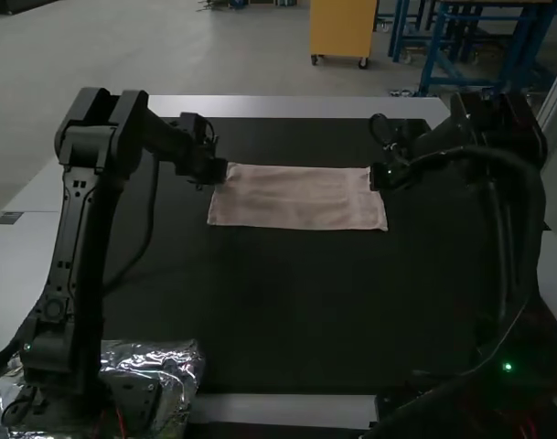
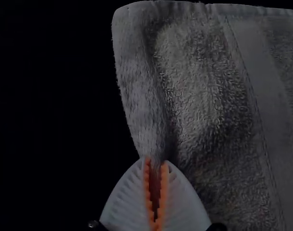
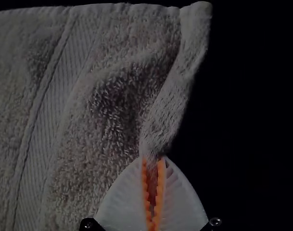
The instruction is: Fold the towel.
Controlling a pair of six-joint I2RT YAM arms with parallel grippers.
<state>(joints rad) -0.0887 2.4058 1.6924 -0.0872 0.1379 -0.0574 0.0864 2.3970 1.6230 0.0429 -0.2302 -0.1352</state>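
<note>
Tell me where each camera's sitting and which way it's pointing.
High view: above and behind the left arm and right arm, looking forward and down over the table; both show.
Left wrist view: on that arm, facing the towel; left pincer shows, gripping it.
Right wrist view: on that arm, facing the towel; right pincer shows likewise.
Both wrist views share the towel, each showing one end.

Pale pink towel (image 1: 298, 198) on black mat (image 1: 278, 311)

Dim Table, Darker Close-Ups

The high view is dim; the black mat (image 1: 287, 311) and right arm (image 1: 532, 219) nearly merge in shadow. Crinkled foil (image 1: 179, 366) glints brightly near a corner, and a small green indicator light (image 1: 507, 367) glows. Both wrist views are darker, shadows pooling in the terry towel's (image 2: 199, 72) creases.
</note>
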